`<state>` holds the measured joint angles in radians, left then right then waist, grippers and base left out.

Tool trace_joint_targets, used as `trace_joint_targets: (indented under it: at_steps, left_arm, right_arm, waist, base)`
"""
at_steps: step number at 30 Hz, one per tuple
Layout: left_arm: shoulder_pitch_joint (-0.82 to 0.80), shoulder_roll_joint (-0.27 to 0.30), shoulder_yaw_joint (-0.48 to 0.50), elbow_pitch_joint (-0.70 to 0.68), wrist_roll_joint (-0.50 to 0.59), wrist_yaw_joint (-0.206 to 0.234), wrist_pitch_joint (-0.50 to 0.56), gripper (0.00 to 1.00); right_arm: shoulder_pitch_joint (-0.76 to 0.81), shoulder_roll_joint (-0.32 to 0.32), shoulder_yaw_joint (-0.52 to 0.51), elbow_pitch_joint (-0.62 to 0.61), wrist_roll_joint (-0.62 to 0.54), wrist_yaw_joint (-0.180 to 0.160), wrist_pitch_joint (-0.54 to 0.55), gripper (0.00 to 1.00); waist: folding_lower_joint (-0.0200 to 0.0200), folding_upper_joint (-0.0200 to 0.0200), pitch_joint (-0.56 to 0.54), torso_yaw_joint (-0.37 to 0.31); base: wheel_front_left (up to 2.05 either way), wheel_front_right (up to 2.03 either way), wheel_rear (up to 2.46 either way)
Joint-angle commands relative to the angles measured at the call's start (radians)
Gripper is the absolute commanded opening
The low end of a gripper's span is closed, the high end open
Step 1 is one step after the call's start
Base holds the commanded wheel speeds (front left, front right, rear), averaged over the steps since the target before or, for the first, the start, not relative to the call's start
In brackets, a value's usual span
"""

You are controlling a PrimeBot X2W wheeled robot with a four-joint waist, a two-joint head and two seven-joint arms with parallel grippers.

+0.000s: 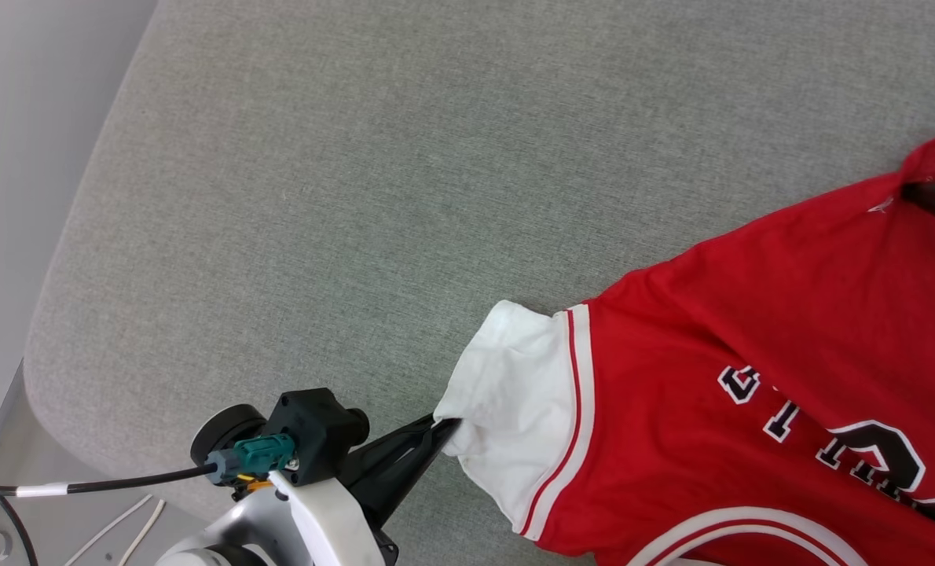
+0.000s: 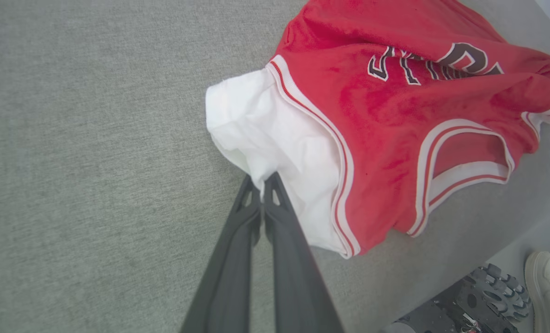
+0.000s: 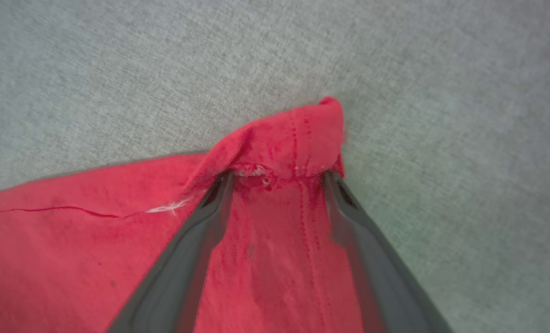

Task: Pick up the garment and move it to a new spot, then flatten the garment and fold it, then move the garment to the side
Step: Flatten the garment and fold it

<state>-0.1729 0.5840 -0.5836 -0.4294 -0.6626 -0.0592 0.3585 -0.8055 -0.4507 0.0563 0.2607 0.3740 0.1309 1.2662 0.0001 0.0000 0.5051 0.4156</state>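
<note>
With the left gripper (image 2: 262, 182) clamped on the white sleeve (image 2: 275, 134) of the red jersey garment (image 2: 386, 106), the right gripper (image 3: 277, 173), spread wide astride a red corner (image 3: 302, 129), should close before pulling.

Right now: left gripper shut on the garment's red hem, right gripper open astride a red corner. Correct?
Not quite: the left gripper is shut on the white sleeve of the garment, not its red hem; the left wrist view shows it. The rest holds: the right gripper stands open astride a red corner.
</note>
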Motion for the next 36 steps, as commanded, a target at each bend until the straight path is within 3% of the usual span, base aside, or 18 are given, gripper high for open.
trace_joint_targets:
  at_steps: [1, 4, 6, 7, 16, 24, 36]
  left_arm:
    - [-0.015, -0.008, -0.004, 0.006, 0.005, -0.003, -0.006, 0.0]
    - [-0.023, -0.008, -0.011, 0.025, 0.009, -0.011, -0.009, 0.0]
    - [-0.024, -0.01, -0.014, 0.029, 0.008, -0.011, -0.01, 0.0]
    - [-0.024, -0.011, -0.015, 0.03, 0.008, -0.011, -0.01, 0.0]
    - [-0.032, 0.012, 0.001, 0.026, 0.01, -0.005, -0.015, 0.0]
    - [-0.053, 0.051, 0.071, -0.008, 0.023, 0.029, -0.033, 0.0]
    - [-0.132, 0.096, 0.211, -0.039, 0.038, 0.071, -0.093, 0.0]
  right_arm:
    - [0.032, 0.001, 0.025, 0.048, -0.008, 0.0, 0.001, 1.0]
    - [0.115, -0.034, 0.077, 0.107, -0.015, 0.0, 0.035, 1.0]
    - [0.139, -0.042, 0.086, 0.118, -0.006, 0.0, 0.033, 0.16]
    - [0.144, -0.044, 0.086, 0.122, -0.001, 0.0, 0.028, 0.0]
    - [0.075, 0.004, -0.018, 0.144, 0.032, 0.0, -0.109, 0.0]
    - [0.025, 0.011, -0.001, 0.115, 0.103, 0.0, -0.244, 0.0]
    - [0.032, 0.001, 0.0, -0.059, 0.241, 0.0, -0.383, 0.0]
  waist:
    - [-0.0001, 0.0, 0.01, 0.019]
    - [-0.0001, 0.0, 0.004, 0.031]
    - [-0.0001, 0.0, 0.0, 0.033]
    - [-0.0001, 0.0, -0.002, 0.033]
    - [-0.0001, 0.0, -0.083, -0.008]
    - [-0.0001, 0.0, -0.19, -0.083]
    - [-0.0001, 0.0, -0.341, -0.236]
  base:
    - [0.0, 0.0, 0.0]
    - [0.0, 0.0, 0.0]
    - [0.0, 0.0, 0.0]
    - [0.0, 0.0, 0.0]
    - [0.0, 0.0, 0.0]
    - [0.0, 0.0, 0.0]
    - [0.0, 0.0, 0.0]
